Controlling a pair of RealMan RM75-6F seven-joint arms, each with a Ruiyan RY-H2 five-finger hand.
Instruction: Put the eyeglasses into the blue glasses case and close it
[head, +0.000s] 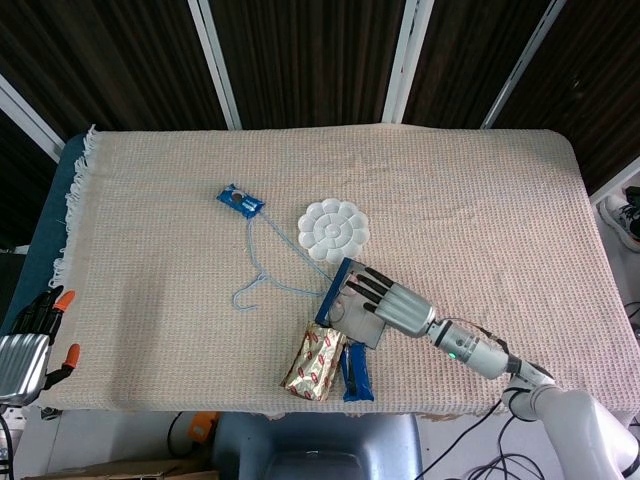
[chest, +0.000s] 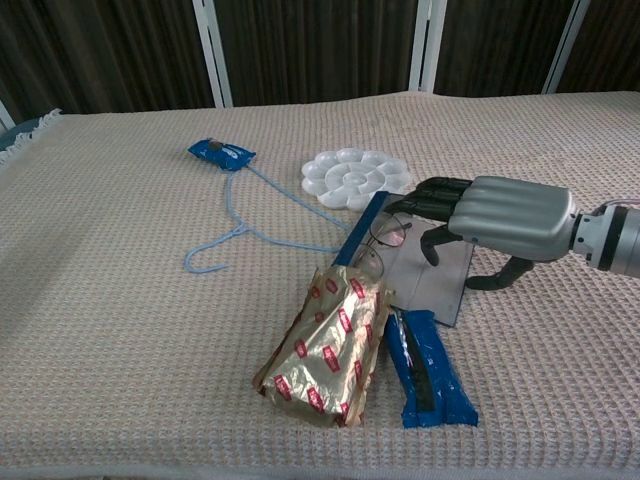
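We are working at the lower middle of the frame, where the blue glasses case (chest: 420, 275) is lying open on the woven tablecloth (chest: 120, 300), its grey lining facing up and its blue edge raised on the left side. The eyeglasses (chest: 385, 240) are resting on the upper left part of that lining, against the raised blue edge, so we are judging the placing step as nearly done and the closing step as the one in hand. Our right hand (chest: 495, 215) is reaching in from the right with its fingers (chest: 425, 195) stretched over the case's far end, just beside the glasses; whether they are pinching the frame or only touching it, we cannot tell. Our left hand (head: 25, 345) is waiting at the lower left corner of the head view, off the table, holding nothing with fingers apart.

A gold snack bag (chest: 325, 345) and a blue wrapper (chest: 425, 370) are lying just below the case, touching or nearly touching it. Next, we are thinking the glasses need seating fully inside, then the flap folding over without the snack bag getting caught.
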